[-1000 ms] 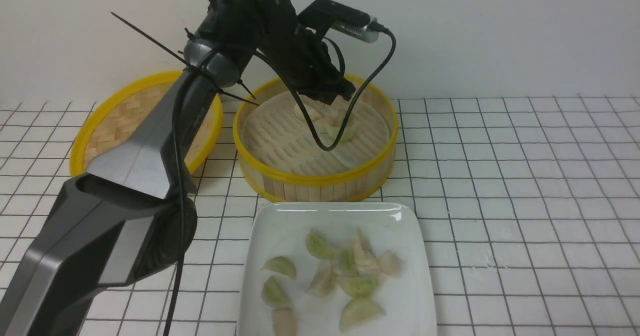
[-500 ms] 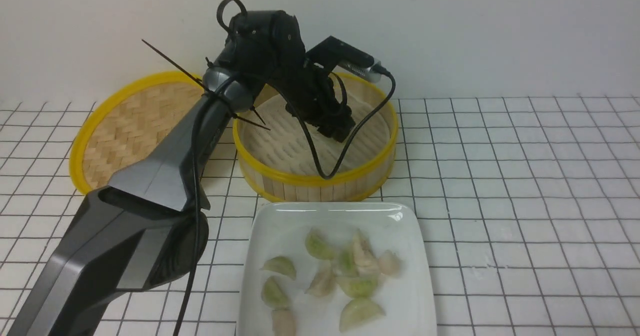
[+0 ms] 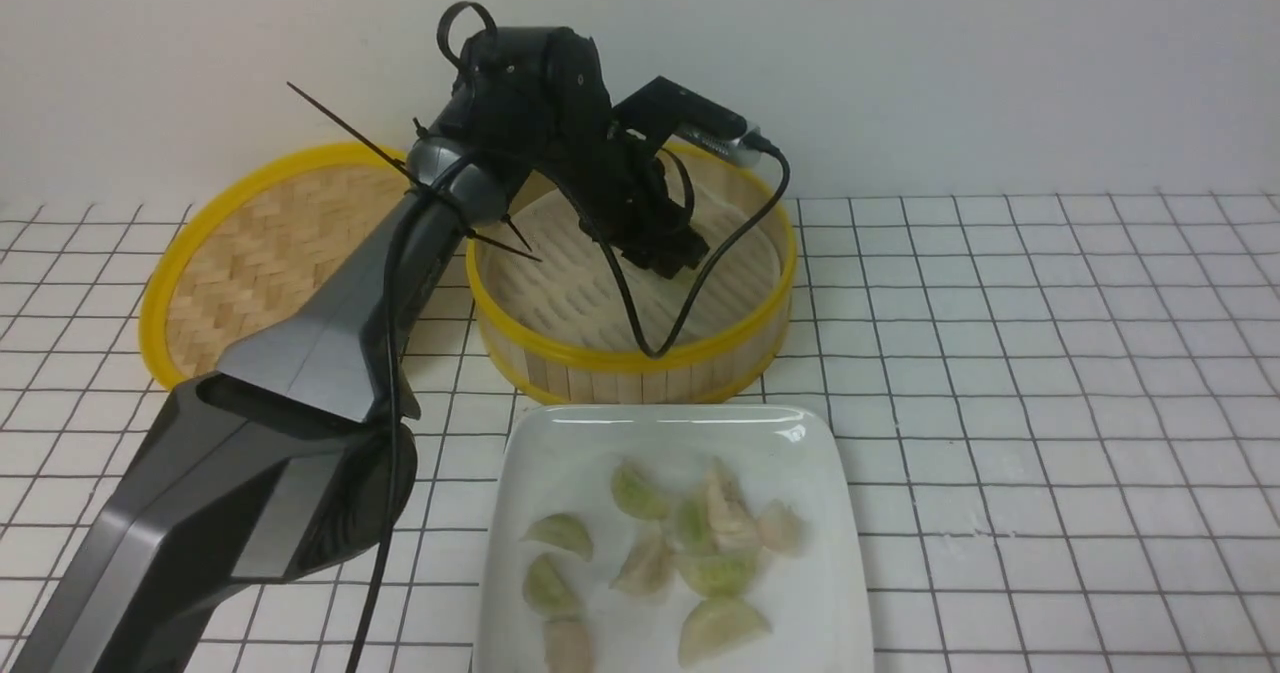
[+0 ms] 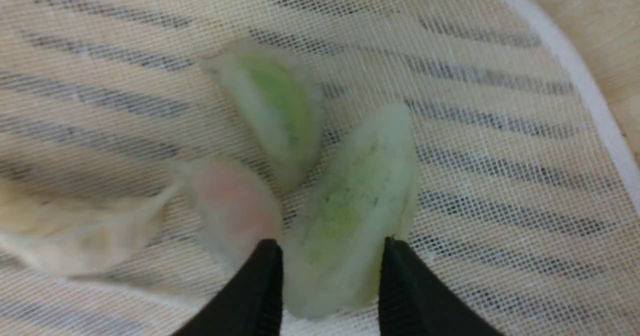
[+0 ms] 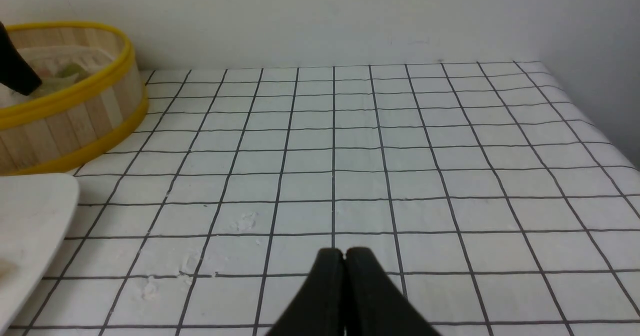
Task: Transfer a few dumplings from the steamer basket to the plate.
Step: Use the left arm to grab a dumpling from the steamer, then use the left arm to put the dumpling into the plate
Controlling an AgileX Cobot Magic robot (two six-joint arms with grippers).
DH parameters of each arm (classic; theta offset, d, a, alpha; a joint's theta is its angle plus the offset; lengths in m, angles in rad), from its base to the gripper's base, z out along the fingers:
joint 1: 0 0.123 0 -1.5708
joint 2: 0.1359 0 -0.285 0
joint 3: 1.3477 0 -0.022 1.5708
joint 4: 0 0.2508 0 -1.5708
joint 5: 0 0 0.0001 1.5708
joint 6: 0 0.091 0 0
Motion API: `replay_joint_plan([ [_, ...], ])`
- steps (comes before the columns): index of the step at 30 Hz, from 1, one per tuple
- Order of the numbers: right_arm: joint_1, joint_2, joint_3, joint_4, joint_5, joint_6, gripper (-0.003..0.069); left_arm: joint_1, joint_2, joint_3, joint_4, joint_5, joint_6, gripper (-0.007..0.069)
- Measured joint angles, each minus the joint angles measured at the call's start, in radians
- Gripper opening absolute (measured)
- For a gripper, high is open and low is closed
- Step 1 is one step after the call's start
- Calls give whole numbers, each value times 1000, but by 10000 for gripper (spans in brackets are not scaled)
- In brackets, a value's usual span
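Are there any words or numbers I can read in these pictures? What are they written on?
There are no words, numbers or signs to read anywhere.
The plate is plain white.
The steamer basket and the woven lid carry no label.
The tablecloth has only grid lines.
The left arm shows no brand mark I can make out.

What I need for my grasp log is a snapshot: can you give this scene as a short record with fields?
left hand: inside the steamer basket, closed on a green dumpling lying on the liner
right hand: shut, empty, above the gridded table
basket neighbours: three more, the pink dumpling closest to the held one
plate: about ten plated dumplings
lid: on the table, left of the basket
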Motion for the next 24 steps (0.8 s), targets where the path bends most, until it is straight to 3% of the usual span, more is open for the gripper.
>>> replay_joint_plan([
  [9, 0, 0, 0, 0, 0, 0, -15, 0, -265, 108, 35, 0, -76, 210],
  [15, 0, 0, 0, 0, 0, 0, -15, -1, -494, 497, 44, -1, -141, 206],
  [16, 0, 0, 0, 0, 0, 0, -15, -1, -579, 638, 40, -2, -151, 206],
  [24, 0, 0, 0, 0, 0, 0, -15, -48, -856, 1217, 5, -4, -134, 206],
])
